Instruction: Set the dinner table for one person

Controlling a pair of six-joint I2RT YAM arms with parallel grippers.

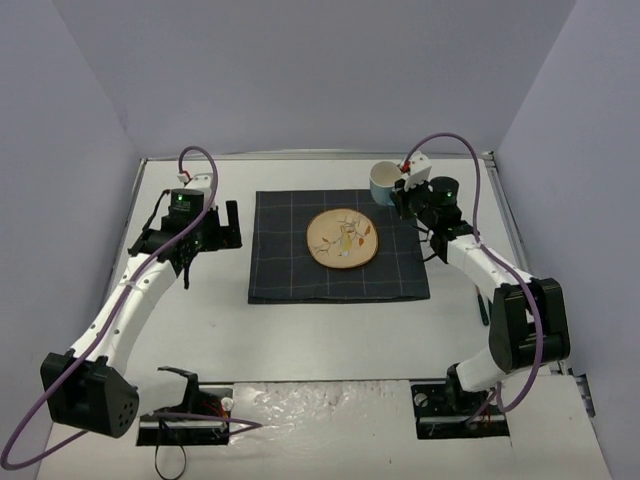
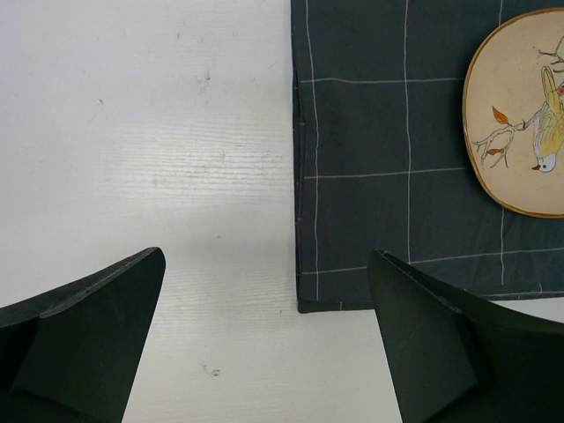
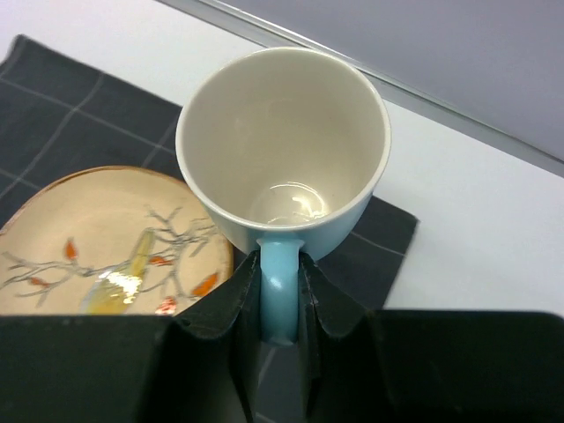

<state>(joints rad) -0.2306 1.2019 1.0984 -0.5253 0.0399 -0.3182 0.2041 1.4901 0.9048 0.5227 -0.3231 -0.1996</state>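
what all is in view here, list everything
dinner table: one, white, under everything
mat: one, dark navy with a thin pale grid, middle of the table
plate: one, beige with a bird painting, on the mat near its middle
mug: one, light blue outside, white inside, empty, at the mat's far right corner
left gripper: one, black, open, at the mat's left edge
right gripper: one, black, shut on the mug's handle

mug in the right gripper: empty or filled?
Empty. The right wrist view looks straight into the mug, showing a bare, glossy white bottom with no liquid.
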